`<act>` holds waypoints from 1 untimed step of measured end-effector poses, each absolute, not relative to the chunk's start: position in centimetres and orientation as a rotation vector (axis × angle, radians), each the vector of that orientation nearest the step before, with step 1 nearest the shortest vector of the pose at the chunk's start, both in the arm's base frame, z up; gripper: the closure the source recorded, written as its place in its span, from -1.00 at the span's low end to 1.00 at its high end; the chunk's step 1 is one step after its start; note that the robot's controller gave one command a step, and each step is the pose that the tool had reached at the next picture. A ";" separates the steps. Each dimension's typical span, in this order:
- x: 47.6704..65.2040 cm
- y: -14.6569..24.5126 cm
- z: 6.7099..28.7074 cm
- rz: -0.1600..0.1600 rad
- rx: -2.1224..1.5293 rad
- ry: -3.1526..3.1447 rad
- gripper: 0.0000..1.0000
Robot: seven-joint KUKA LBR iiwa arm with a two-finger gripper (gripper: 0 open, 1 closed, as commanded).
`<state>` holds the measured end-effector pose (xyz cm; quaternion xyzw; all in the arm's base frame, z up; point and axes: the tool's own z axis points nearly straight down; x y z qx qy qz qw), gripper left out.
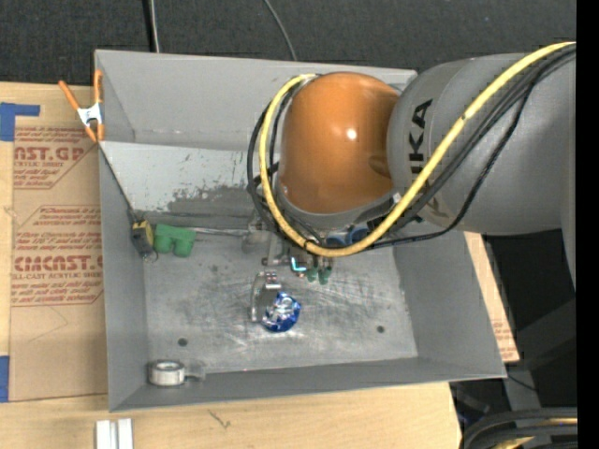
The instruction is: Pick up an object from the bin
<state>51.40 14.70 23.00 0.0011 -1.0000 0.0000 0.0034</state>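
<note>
Nearest the camera, in the front left corner of the bin (440, 368), a small silver-grey ring (167, 373) lies flat on the floor, close against the front wall and well apart from everything else.

Further in, about the middle of the scuffed floor, lies a small blue and white thing (283, 314), rounded and shiny, with no other loose piece near it. The gripper (265, 296) comes down just at its left side, its metal tip touching or almost touching the blue thing; which of the two I cannot tell. Whether the gripper is open or closed cannot be told either, and nothing shows the blue thing gripped in it. The thing rests on the bin floor.

Behind that, toward the left wall, a green block (174, 240) sits on the floor, and just beside it on its left is a small dark piece with a bit of yellow (142, 237), close to the wall. A thin pale line runs from the green block to the right, toward the gripper's upper part; it may be a rod or a mark on the metal.

Above the gripper hangs the round orange cover (332, 143) of the wrist, ringed by a yellow cable (451, 146) and black ones. The grey arm (505, 166) reaches in from the right, over the bin's far right corner.
</note>
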 end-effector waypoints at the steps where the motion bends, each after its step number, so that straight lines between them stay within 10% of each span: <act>1: 50.1 8.1 10.5 0.001 0.237 -3.124 -1.00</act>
